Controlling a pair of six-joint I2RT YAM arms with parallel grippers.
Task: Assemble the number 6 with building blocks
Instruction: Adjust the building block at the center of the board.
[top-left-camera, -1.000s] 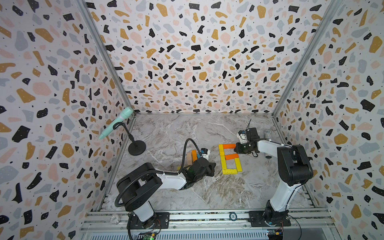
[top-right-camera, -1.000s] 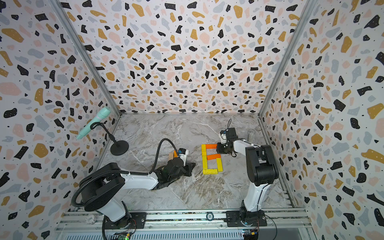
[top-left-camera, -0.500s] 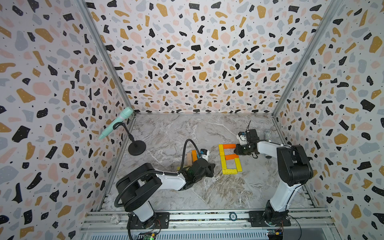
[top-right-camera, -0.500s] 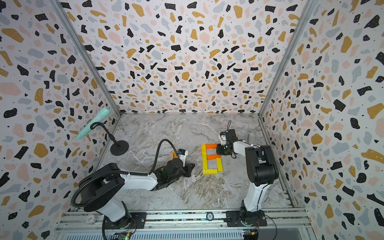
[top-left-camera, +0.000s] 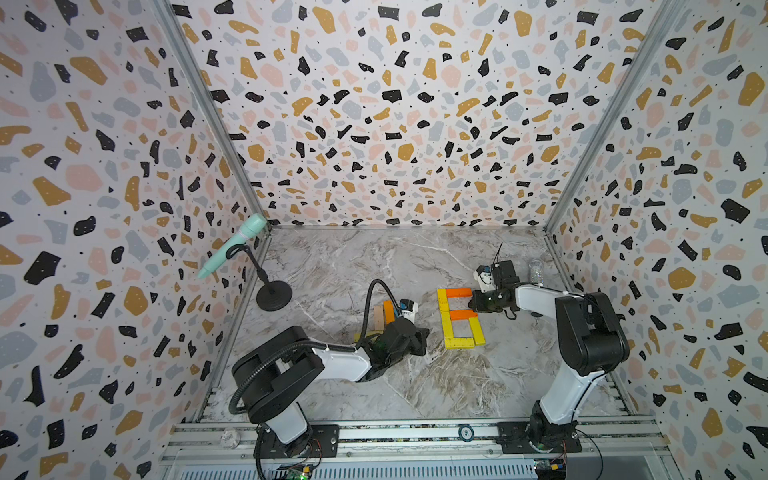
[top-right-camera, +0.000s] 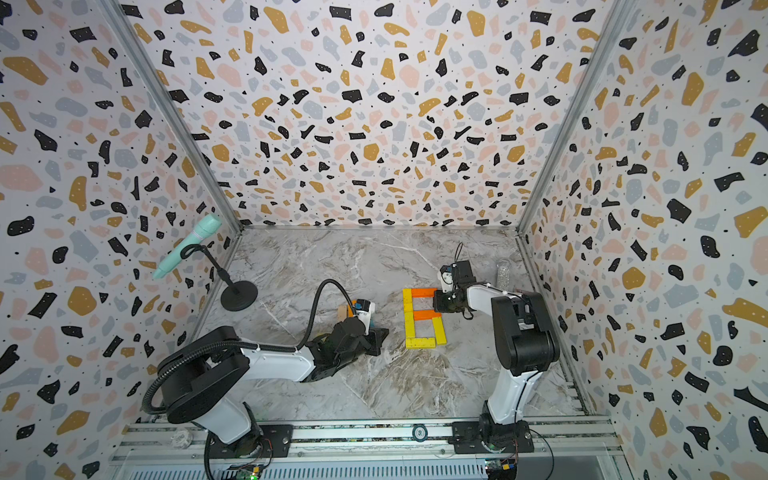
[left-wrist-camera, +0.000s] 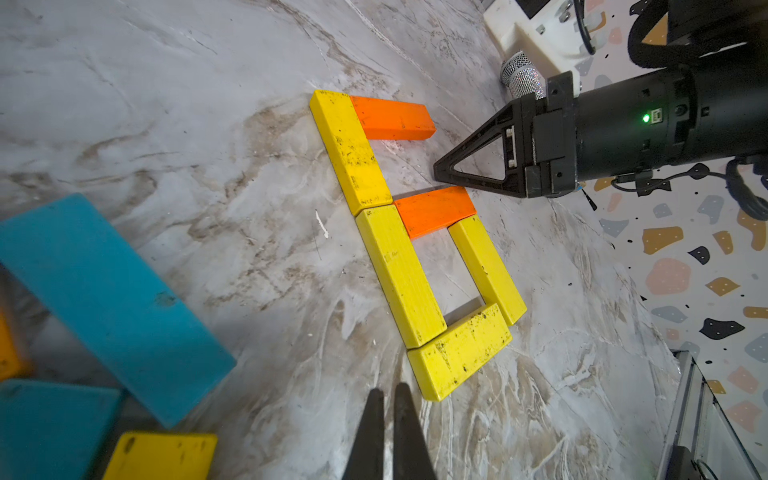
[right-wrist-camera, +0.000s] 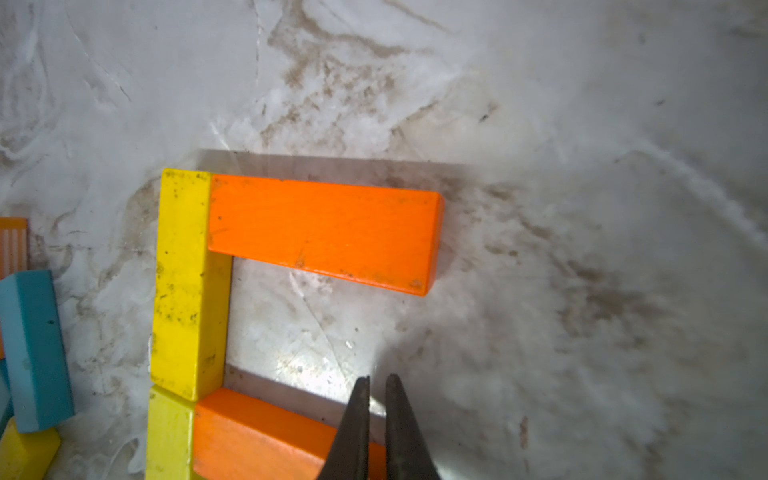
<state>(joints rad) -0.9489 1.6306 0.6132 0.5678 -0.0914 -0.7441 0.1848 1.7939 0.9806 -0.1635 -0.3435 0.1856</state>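
I see the number 6 (top-left-camera: 448, 326) lying flat on the marble counter (top-left-camera: 374, 266), right of centre and nearer the right arm. Two yellow planks laid end to end form its spine, an orange plank (right-wrist-camera: 324, 232) makes the top bar, a second orange plank (left-wrist-camera: 434, 210) makes the middle bar, and two more yellow planks close the square lower loop. The joints look touching in both wrist views. The right end effector (right-wrist-camera: 376, 380) has its fingers together and holds nothing. Its tips sit over the open gap between the two orange bars, just beside the middle one, and I cannot confirm contact. The left end effector (left-wrist-camera: 385, 392) also has its fingers together and is empty, pointing toward the bottom corner of the digit, near it but apart. The spare building blocks (left-wrist-camera: 108, 299) cluster beside the left wrist: teal, yellow, orange and one pale wood plank (top-left-camera: 379, 318). A mint microphone (top-left-camera: 232, 245) stands on its stand by the left wall.
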